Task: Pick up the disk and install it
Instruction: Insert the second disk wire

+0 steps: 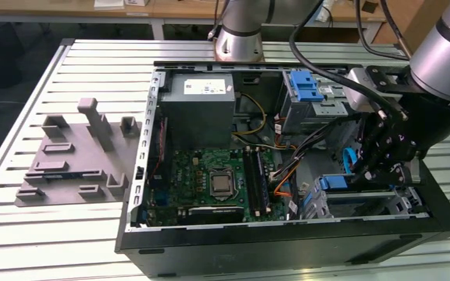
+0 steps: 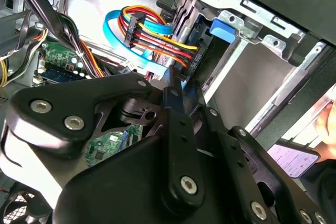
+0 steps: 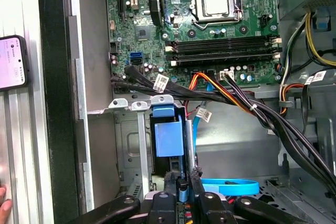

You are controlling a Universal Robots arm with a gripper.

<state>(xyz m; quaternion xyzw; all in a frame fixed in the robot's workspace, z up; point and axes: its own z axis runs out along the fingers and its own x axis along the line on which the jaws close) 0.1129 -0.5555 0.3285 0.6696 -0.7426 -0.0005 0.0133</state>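
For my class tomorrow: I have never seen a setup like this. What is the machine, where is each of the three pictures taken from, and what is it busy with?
It is a robot arm ending in a black pincer that works like a hand. The exterior view comes from a camera off the arm and looks down on an open computer case lying on a slatted metal table. On the exterior view's left lies a grey moulded tray. Both wrist views come from cameras riding on the arm, so they look past the pincer into the case. Inside you see the green circuit board, bundled cables and a metal drive cage. The pincer reaches down into that cage, where a blue plastic part sits in the slot. A phone lies outside the case.
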